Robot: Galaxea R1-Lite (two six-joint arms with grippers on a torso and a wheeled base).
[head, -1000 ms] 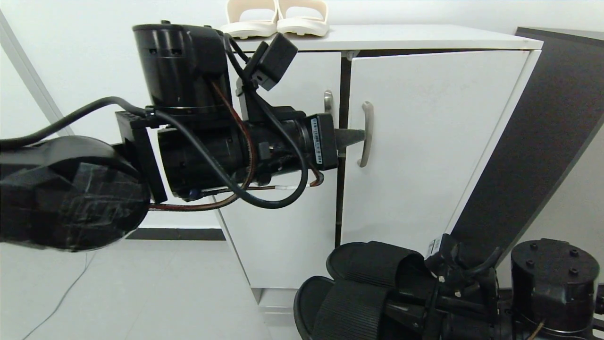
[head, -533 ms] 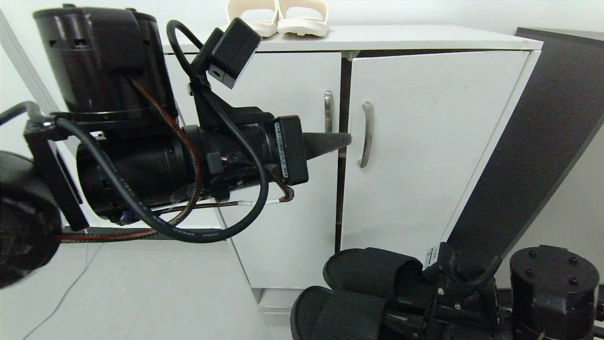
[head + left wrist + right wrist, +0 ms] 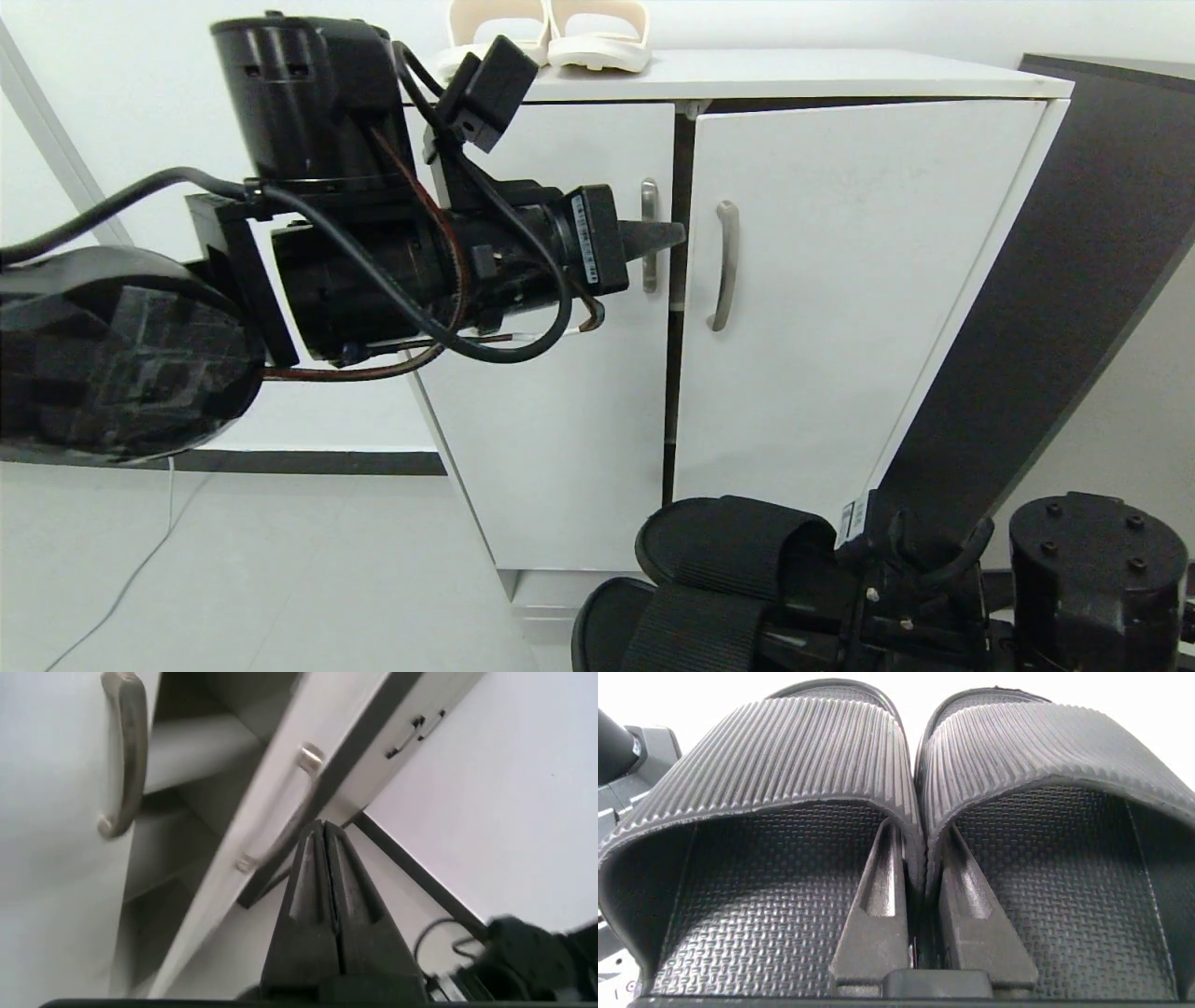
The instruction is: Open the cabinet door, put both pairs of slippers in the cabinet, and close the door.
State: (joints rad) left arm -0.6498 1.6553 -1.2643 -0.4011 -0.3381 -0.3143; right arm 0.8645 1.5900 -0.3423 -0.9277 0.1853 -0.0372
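The white cabinet stands against a pale wall, its right door slightly ajar, so a dark gap runs between it and the left door; through that gap the left wrist view catches a shelf inside. The cream slippers sit side by side on the cabinet top, toward its left. The black slippers are outside the cabinet, low in front of the right door's lower corner, carried on the right gripper. A light floor spreads below, with a dark skirting along the wall, a tall dark panel leaning beside the cabinet on the right, and a thin cable trailing over the floor. The left arm reaches level across the left door; the left gripper points at the gap, crossing the left handle and stopping short of the right handle, its fingers pressed flat together with nothing between them. The right arm sits low, one finger inside each black slipper, pinching the two inner strap walls between them
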